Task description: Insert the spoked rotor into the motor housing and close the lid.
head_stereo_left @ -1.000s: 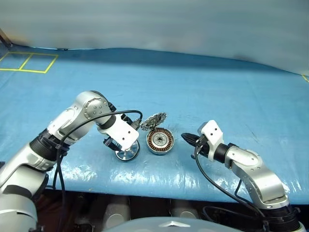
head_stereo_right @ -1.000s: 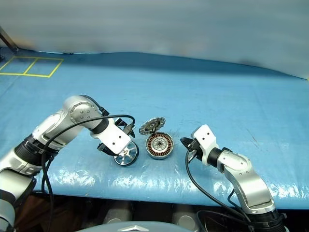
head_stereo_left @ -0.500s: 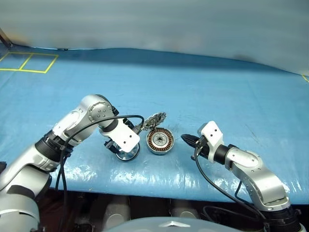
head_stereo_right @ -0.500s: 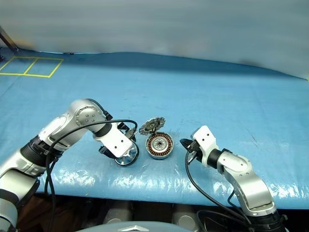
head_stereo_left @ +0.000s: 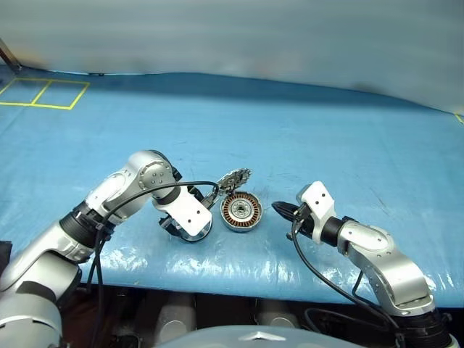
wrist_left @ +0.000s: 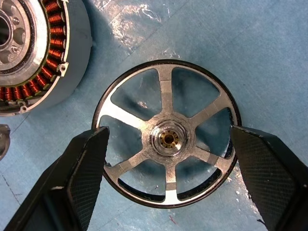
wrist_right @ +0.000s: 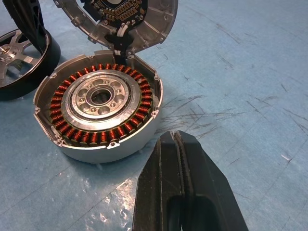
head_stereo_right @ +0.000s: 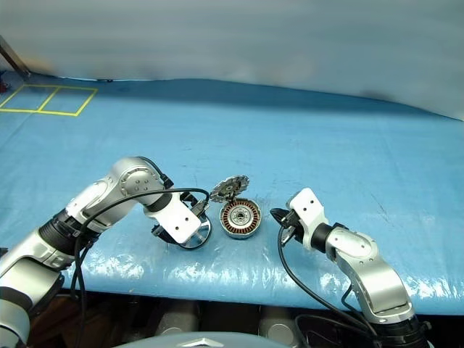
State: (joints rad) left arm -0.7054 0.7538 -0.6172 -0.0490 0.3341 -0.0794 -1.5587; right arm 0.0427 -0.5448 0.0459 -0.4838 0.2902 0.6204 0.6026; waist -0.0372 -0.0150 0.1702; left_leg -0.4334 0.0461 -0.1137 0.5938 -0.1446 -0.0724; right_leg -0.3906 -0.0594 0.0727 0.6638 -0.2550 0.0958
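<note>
Head stereo pair high above the blue table (head_stereo_left: 304,123); wrist cameras close over the motor housing (wrist_right: 98,113).

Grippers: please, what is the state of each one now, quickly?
Left gripper: open, fingers on either side of the rotor, holding nothing yet.
Right gripper: shut, empty, beside the housing.

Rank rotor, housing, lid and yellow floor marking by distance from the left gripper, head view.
From the left gripper:
1. Spoked rotor, between its open fingers.
2. Motor housing, just beside the rotor, toward the right arm.
3. Lid, raised behind the housing.
4. Yellow marking, far back left.
</note>
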